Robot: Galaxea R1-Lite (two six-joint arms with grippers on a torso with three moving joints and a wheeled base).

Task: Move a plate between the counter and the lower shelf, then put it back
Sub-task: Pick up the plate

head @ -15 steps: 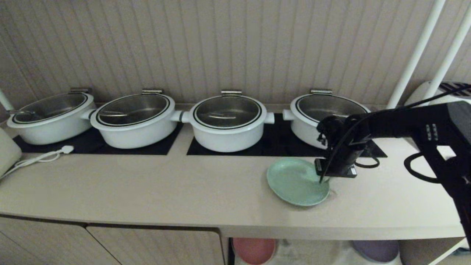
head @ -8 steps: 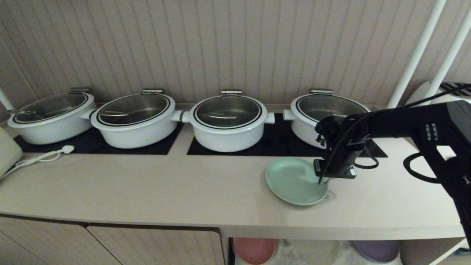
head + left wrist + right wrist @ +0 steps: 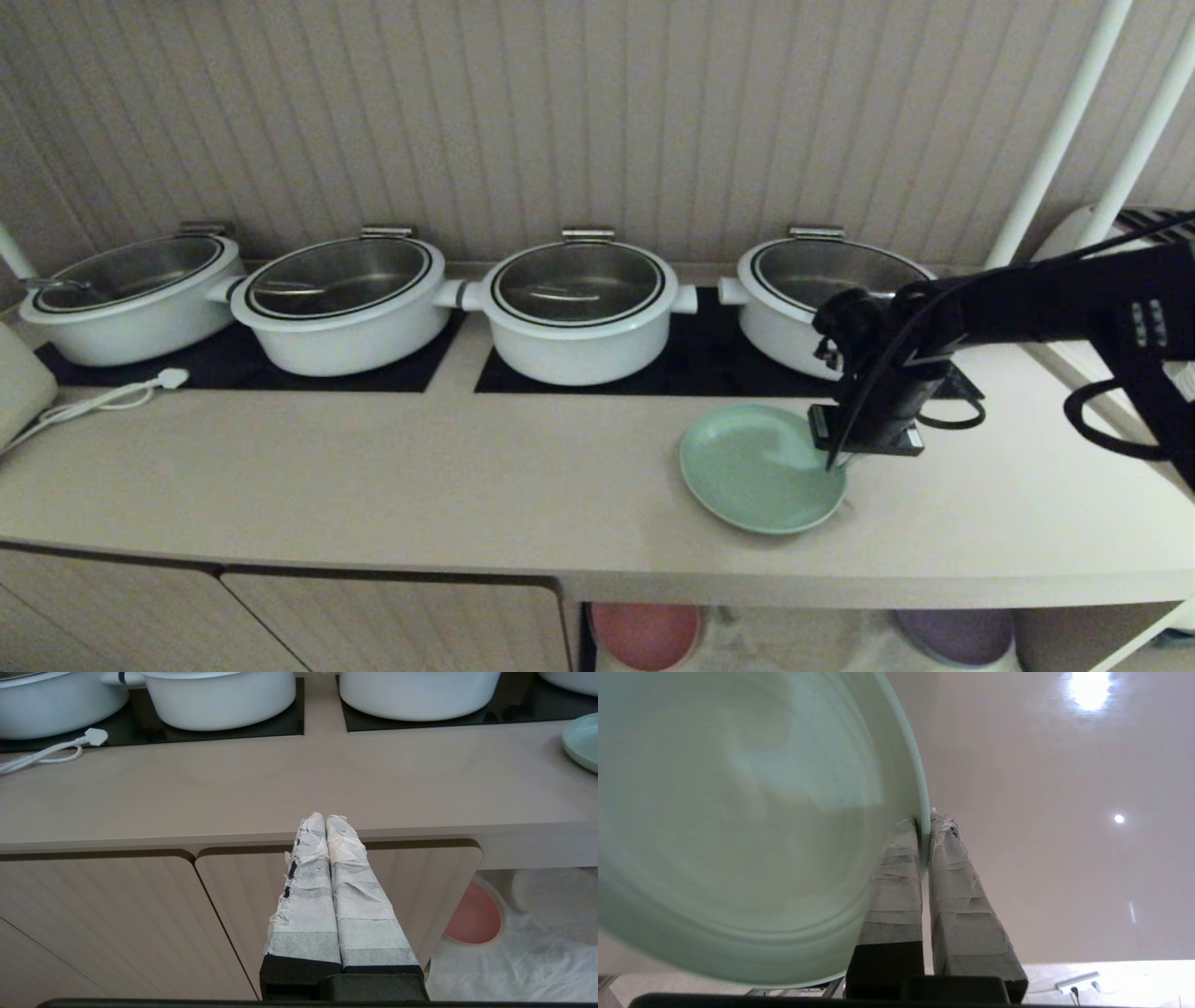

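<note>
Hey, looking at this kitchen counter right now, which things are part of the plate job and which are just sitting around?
Part of the job:
- mint-green plate, its rim pinched by the right gripper
- counter under it
- lower shelf with its white cloth

Just sitting around:
- four white pots on the black hob panels
- pink plate and purple plate on the shelf
- white plug and cord
- left gripper, parked before the cupboard doors

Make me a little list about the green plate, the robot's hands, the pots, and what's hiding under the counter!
plate: mint-green plate held just above the counter, in front of the rightmost pot
right gripper: shut on the plate's rim, one finger inside, one outside
left gripper: shut, holding nothing, parked in front of the cabinet doors
pots: four white pots with glass lids, in a row on black hob panels
lower shelf: pink plate and purple plate on white cloth
</note>
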